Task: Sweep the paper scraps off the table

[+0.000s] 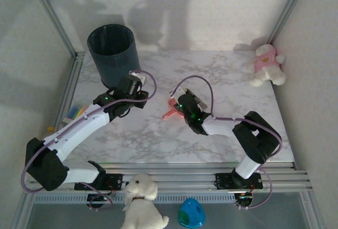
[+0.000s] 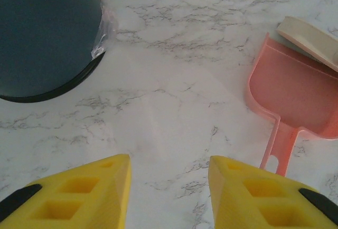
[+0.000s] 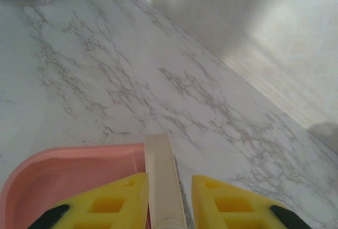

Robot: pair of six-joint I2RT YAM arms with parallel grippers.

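In front of the arm bases, at the near edge, sits a white toy dog (image 1: 140, 200), and a blue egg-shaped thing (image 1: 191, 213) lies to its right. Beyond the rails begins the desk (image 1: 148, 134), white marble with grey veins. A pack of coloured sticky notes (image 1: 74, 113) lies at its left edge. Near the middle of the desk the right fingers (image 3: 129, 194) pinch a white brush (image 3: 161, 165) and hold it over the rim of a pink dustpan (image 2: 296, 86). The pan lies flat on the marble, its handle toward the near-left. The left fingers (image 2: 119, 179) are spread, with nothing between them, over bare marble between the dustpan and a dark round bin (image 1: 113, 49). The bin stands at the far-left corner, with clear plastic (image 2: 103, 34) at its foot. Its inside is dark, and I cannot tell what lies in it. At the far-right corner lies a pink and white plush toy (image 1: 266, 65).
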